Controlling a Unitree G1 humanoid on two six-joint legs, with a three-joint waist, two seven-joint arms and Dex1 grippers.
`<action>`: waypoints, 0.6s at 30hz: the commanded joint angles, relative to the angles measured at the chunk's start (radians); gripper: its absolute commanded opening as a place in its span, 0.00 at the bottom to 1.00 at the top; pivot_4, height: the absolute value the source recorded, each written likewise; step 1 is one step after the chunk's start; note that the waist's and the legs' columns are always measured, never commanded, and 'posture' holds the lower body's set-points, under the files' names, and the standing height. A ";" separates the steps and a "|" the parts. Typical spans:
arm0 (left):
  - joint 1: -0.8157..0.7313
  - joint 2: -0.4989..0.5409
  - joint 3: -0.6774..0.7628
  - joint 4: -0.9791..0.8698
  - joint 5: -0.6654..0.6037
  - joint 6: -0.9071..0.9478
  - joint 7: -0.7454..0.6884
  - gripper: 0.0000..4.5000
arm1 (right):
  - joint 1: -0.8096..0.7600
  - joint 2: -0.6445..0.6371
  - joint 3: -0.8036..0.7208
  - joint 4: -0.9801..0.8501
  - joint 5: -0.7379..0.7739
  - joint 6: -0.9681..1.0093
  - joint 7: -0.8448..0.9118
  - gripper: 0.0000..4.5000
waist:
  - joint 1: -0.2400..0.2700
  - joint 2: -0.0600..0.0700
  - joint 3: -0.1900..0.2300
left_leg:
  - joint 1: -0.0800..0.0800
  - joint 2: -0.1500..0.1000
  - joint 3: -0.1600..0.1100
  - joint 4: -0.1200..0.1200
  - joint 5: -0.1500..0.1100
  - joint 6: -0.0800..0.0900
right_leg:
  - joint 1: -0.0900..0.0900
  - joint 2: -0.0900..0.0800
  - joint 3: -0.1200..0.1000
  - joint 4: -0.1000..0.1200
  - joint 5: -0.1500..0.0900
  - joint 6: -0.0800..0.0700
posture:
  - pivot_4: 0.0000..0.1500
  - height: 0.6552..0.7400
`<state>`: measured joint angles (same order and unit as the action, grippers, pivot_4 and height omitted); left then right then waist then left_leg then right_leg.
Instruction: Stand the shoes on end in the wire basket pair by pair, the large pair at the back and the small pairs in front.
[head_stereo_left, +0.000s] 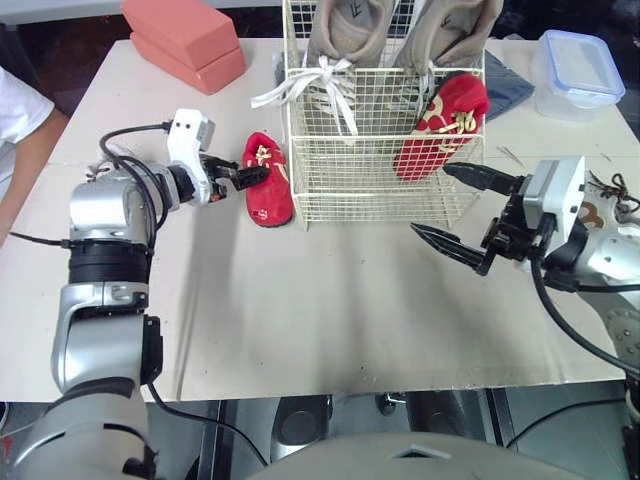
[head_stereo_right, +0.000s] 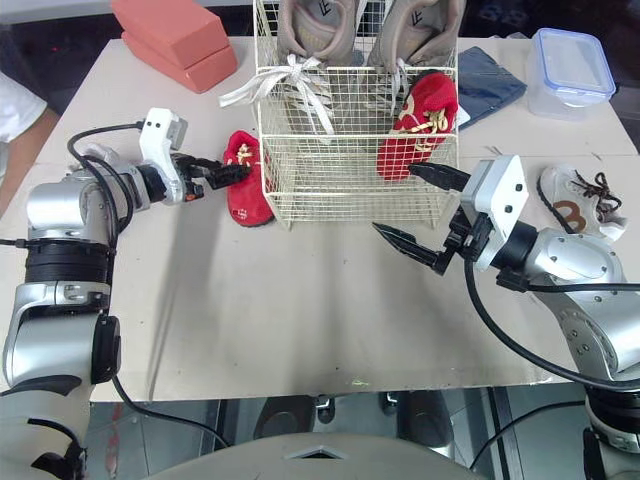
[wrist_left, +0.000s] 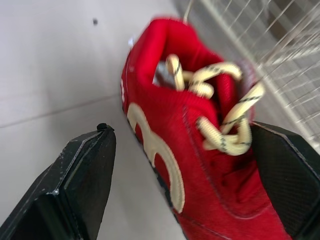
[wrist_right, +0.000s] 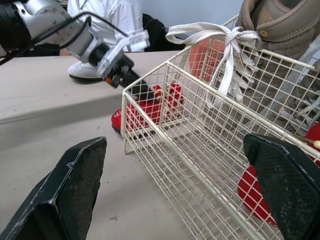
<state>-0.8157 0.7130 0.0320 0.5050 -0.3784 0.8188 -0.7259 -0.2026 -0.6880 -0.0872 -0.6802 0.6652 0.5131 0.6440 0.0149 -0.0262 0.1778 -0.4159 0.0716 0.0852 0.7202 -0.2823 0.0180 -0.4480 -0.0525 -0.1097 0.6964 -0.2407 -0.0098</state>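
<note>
the loose red shoe (head_stereo_left: 268, 188) is lying on the table (head_stereo_left: 300, 300) at the 9 o'clock side of the wire basket (head_stereo_left: 350, 185), just beside its wall, lengthwise along the 12-to-6 line. the left pincer (head_stereo_left: 254, 174) is reaching in from 9 o'clock and straddling the shoe's laced upper. its fingers are standing released: in the left wrist view one finger (wrist_left: 80, 190) is showing bare table between itself and the sole, while the other finger (wrist_left: 287, 175) is sitting close against the far side, contact not determinable. inside the basket, two large beige shoes (head_stereo_left: 345, 30) are standing on end at the 12 o'clock wall, and a second red shoe (head_stereo_left: 440, 125) is leaning on end toward the 3 o'clock side in front of them. the right pincer (head_stereo_left: 430, 198) is hovering at the basket's 4 o'clock corner, fingers spread wide and released. a brown-and-white shoe (head_stereo_right: 580, 205) is lying on the table well out at 3 o'clock. coral blocks (head_stereo_left: 185, 40) are resting at 11 o'clock, a lidded container (head_stereo_left: 578, 70) at 2 o'clock.
</note>
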 joint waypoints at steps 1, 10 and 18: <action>-0.073 -0.004 0.012 0.095 0.030 -0.008 -0.011 1.00 | -0.002 0.006 -0.013 -0.047 -0.003 -0.005 -0.020 0.97 | 0.000 0.000 0.000 | 0.000 0.000 0.000 0.000 0.000 0.000 | 0.000 0.000 0.000 0.000 0.000 0.000 | 1.00 0.36; -0.251 0.050 -0.022 0.296 0.073 0.037 -0.194 1.00 | 0.005 0.012 -0.011 -0.055 -0.011 -0.001 -0.035 0.97 | -0.003 0.000 0.000 | 0.000 0.000 0.001 0.001 0.000 0.000 | 0.000 0.000 -0.002 0.001 0.000 0.000 | 1.00 0.36; -0.389 0.089 -0.052 0.525 0.159 0.017 -0.299 1.00 | 0.005 0.024 0.002 -0.044 -0.030 -0.015 -0.032 0.97 | 0.000 -0.001 0.000 | -0.001 0.000 0.002 0.001 0.000 0.000 | -0.001 0.001 -0.003 0.001 -0.001 0.001 | 1.00 0.36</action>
<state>-1.1553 0.7816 -0.0318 0.9820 -0.2374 0.8416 -1.0050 -0.1922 -0.6738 -0.0835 -0.6977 0.6409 0.5190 0.6185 0.0146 -0.0273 0.1782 -0.4172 0.0714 0.0872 0.7210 -0.2824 0.0180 -0.4494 -0.0521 -0.1138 0.6970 -0.2413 -0.0091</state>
